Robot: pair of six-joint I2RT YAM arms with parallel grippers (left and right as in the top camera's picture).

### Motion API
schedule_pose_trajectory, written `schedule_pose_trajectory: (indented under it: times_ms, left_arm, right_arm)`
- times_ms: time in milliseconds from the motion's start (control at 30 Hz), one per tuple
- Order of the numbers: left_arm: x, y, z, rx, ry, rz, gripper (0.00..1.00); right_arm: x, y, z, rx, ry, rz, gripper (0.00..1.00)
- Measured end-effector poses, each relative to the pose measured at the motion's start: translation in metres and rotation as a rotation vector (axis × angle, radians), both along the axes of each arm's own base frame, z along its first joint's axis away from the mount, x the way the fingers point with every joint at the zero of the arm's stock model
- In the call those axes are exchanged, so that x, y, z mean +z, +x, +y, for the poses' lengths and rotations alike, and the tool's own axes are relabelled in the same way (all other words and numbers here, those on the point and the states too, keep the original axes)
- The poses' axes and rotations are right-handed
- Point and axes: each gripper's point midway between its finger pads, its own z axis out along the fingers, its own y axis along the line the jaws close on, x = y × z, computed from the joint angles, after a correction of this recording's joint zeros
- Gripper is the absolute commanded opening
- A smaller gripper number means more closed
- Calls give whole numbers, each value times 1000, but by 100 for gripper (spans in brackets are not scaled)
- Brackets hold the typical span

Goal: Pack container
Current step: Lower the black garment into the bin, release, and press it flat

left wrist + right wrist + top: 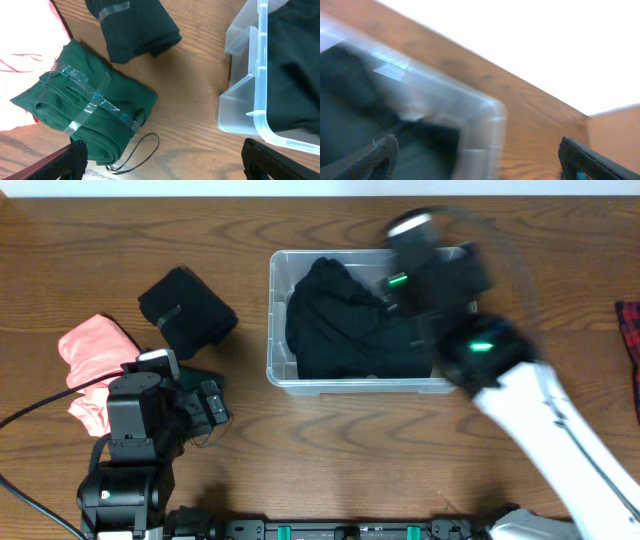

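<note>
The clear plastic container (pixel 280 370) stands at the table's middle with a black garment (pixel 340 320) inside. It also shows in the left wrist view (pixel 257 100) and, blurred, in the right wrist view (pixel 485 125). My right gripper (pixel 477 155) is open and empty above the container's far right corner; in the overhead view the right arm (pixel 450 290) is blurred. My left gripper (pixel 160 160) is open and empty, above a folded green garment (pixel 85 110) bound with clear tape. A folded black garment (pixel 185 310) and a pink garment (pixel 95 360) lie on the left.
A thin black loop of cord (pixel 140 150) lies by the green garment. A red plaid cloth (pixel 630 345) lies at the table's right edge. A black cable (pixel 40 410) runs off to the left.
</note>
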Motion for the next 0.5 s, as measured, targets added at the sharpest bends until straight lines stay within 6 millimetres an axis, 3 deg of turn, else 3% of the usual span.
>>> schedule_pose_trajectory:
  times_ms: [67,100,167,267,500]
  left_arm:
    - [0,0,0,0,0,0,98]
    - [0,0,0,0,0,0,98]
    - [0,0,0,0,0,0,98]
    - [0,0,0,0,0,0,98]
    - [0,0,0,0,0,0,98]
  right_arm:
    - [9,3,-26,-12,60,5,77]
    - [6,4,-31,9,88,29,64]
    - [-10,7,-24,82,152,98,46]
    - [-42,11,8,229,242,218,28]
    - [-124,13,109,491,321,426,32]
